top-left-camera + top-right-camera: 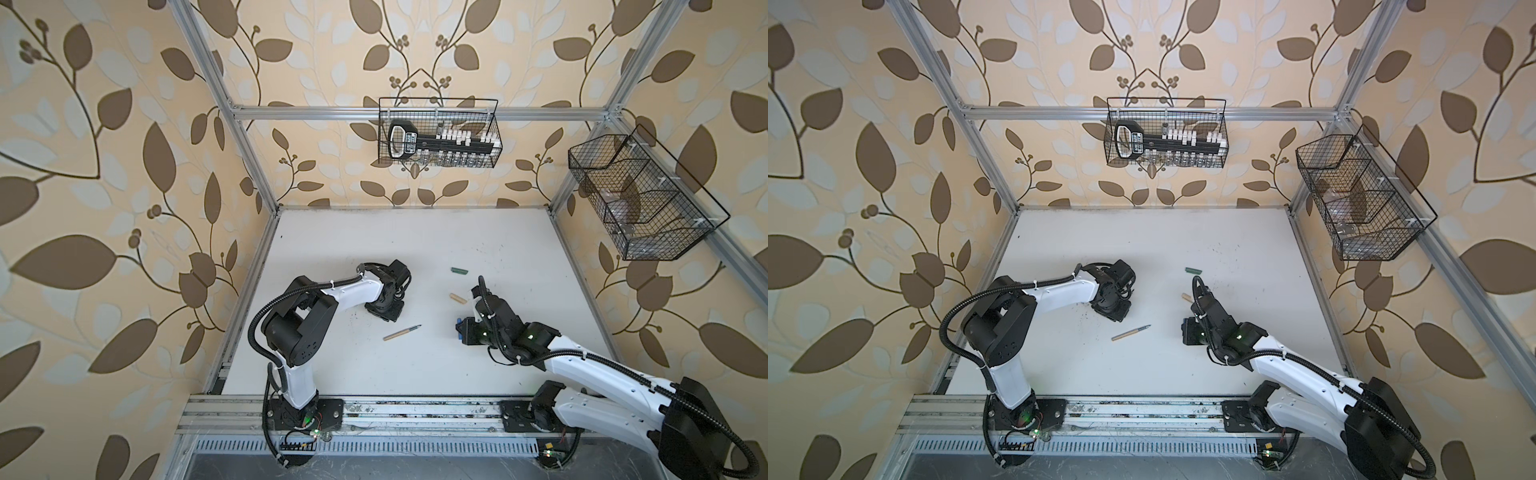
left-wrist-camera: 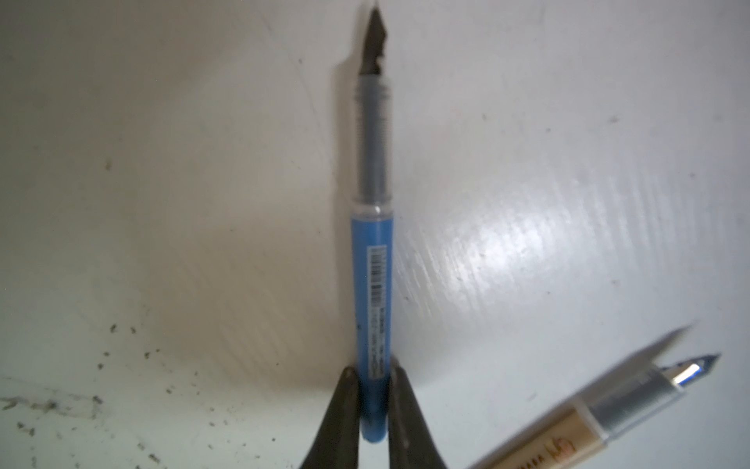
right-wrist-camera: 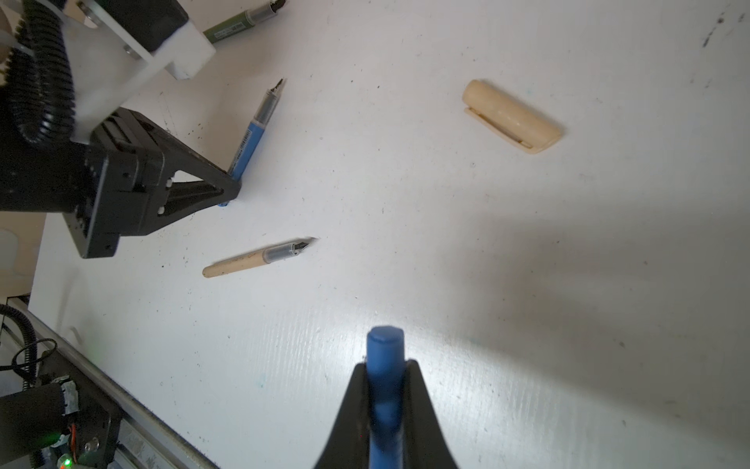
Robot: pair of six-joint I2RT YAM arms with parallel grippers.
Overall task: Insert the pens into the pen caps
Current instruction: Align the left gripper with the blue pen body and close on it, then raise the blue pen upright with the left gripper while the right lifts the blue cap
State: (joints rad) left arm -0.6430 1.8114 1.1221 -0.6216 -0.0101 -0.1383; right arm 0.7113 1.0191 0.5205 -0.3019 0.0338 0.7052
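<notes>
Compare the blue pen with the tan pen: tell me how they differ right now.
Colour: the blue pen has a blue barrel, the tan pen a tan one. Hold: the left gripper pinches the blue pen's tail end; the tan pen lies free on the table, untouched. Shared: both are uncapped, with a greyish grip section and a dark pointed tip.

Tan pen (image 1: 1131,333) on white table (image 1: 1183,374)
</notes>
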